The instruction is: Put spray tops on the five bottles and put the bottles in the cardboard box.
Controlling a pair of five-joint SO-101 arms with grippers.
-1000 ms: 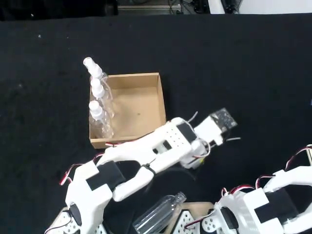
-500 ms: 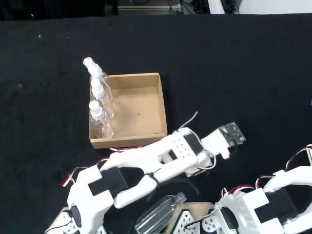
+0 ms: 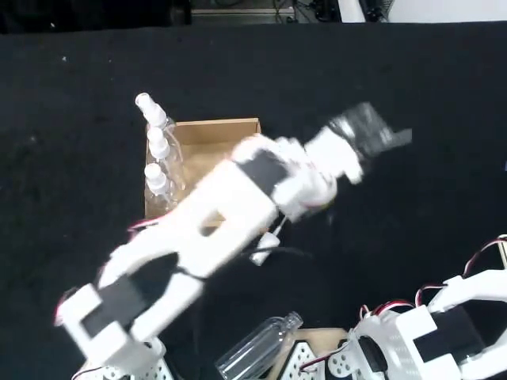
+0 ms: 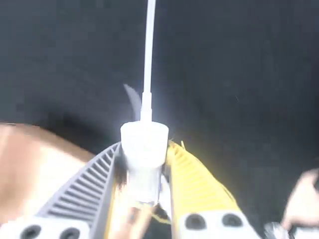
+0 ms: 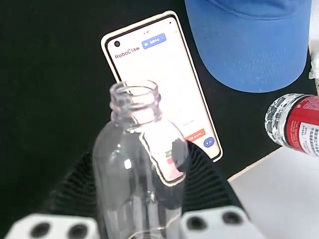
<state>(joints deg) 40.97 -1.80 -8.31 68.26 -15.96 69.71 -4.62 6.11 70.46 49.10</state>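
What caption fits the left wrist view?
Left gripper shut on a spray top, its dip tube pointing away over the black table.

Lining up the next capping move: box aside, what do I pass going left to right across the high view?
Three capped bottles → uncapped bottle → left gripper holding a spray top → right arm.

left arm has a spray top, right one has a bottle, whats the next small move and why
Probably bring the left gripper over to the right gripper and line the dip tube up above the bottle. The spray top is clamped in the left gripper, and the bottle's neck is open with nothing on it.
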